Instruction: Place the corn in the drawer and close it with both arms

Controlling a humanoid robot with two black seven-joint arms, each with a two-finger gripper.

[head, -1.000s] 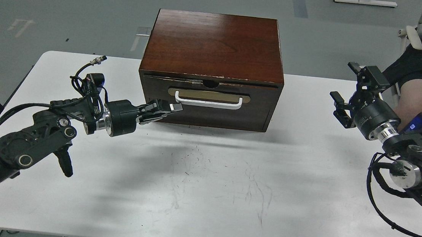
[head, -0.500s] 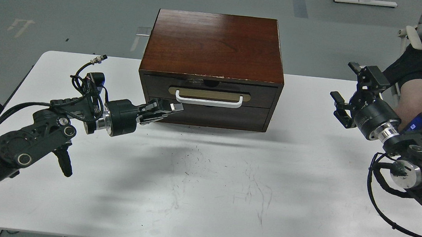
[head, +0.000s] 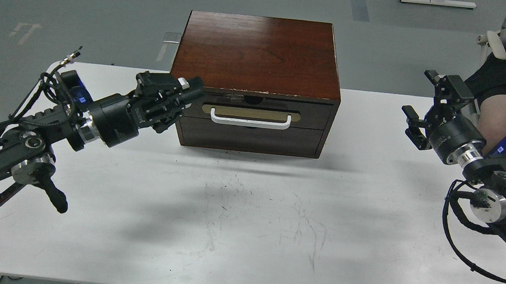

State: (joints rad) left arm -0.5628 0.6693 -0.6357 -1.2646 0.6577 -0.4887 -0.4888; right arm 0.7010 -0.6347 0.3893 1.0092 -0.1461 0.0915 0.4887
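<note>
The drawer (head: 251, 108), with a dark brown front and a white bar handle (head: 250, 122) on a tan oval plate, sits flush in the dark wooden cabinet (head: 258, 53). The corn is not in view. My left gripper (head: 191, 88) is raised at the cabinet's front left corner, level with the drawer front. Its fingers overlap and I cannot tell them apart. My right gripper (head: 418, 93) is open and empty, far to the right of the cabinet, above the table's right edge.
The cabinet stands at the back middle of the white table (head: 246, 214). A plain dark panel (head: 251, 137) lies below the drawer. A person's leg (head: 503, 113) and a chair are at the far right, behind my right arm.
The drawer went from slightly open to flush. My left gripper lifted up and left from below the handle to the cabinet's front left corner, turning its wrist. My right gripper shifted slightly right.
</note>
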